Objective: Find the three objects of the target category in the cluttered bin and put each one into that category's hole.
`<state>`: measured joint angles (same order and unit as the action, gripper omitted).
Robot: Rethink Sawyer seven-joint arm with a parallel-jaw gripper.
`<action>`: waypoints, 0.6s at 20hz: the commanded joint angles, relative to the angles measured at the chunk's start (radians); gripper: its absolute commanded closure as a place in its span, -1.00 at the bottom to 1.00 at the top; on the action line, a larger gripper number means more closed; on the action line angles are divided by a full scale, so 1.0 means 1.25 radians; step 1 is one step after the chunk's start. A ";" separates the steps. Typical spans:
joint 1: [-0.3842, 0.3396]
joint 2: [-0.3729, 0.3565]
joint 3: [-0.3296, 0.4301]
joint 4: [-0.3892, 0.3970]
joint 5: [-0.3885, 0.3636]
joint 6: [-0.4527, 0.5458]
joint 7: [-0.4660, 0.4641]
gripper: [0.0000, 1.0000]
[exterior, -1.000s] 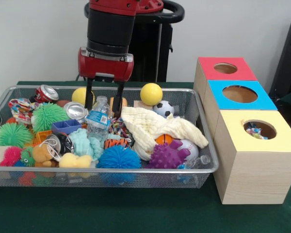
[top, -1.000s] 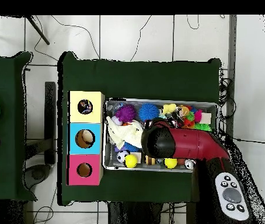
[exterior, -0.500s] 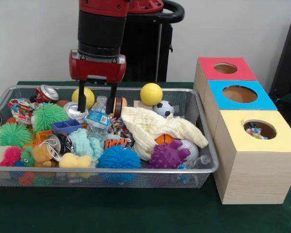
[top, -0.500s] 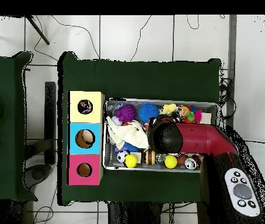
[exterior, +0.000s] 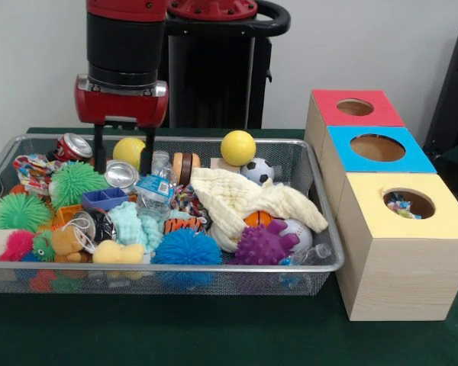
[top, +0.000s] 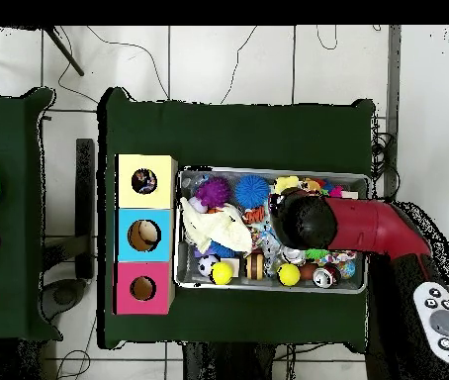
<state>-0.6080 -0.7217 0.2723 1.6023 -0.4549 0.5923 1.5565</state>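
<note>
Sideways across the wire bin the gripper has slid, fingers spread and empty, now straddling a silver can. Searching continues, I judge; next it must slide on across the bin.

Tool shifted sideways across bin, empty.

Front camera: low, close, somewhat above the wire bin, facing it across the green worktop. Overhead camera: high, looking straight down, farther off. Both views share the bin, the three-hole box and the worktop.
</note>
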 commanded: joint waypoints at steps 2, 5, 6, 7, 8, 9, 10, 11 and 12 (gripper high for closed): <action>-0.067 0.029 0.132 -0.070 -0.072 0.150 -0.328 -1.00; -0.088 0.037 0.151 -0.093 -0.081 0.174 -0.353 -1.00; -0.094 0.041 0.157 -0.100 -0.084 0.180 -0.358 -1.00; -0.099 0.045 0.162 -0.107 -0.087 0.185 -0.364 -1.00; -0.102 0.048 0.165 -0.106 -0.092 0.184 -0.361 -1.00; -0.106 0.054 0.169 -0.112 -0.096 0.189 -0.365 -1.00; -0.106 0.056 0.171 -0.109 -0.100 0.188 -0.361 -1.00; -0.107 0.058 0.172 -0.106 -0.104 0.187 -0.357 -1.00; -0.103 0.054 0.171 -0.092 -0.108 0.181 -0.345 -1.00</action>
<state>-0.7199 -0.7095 0.3788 1.5000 -0.5136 0.7062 1.4683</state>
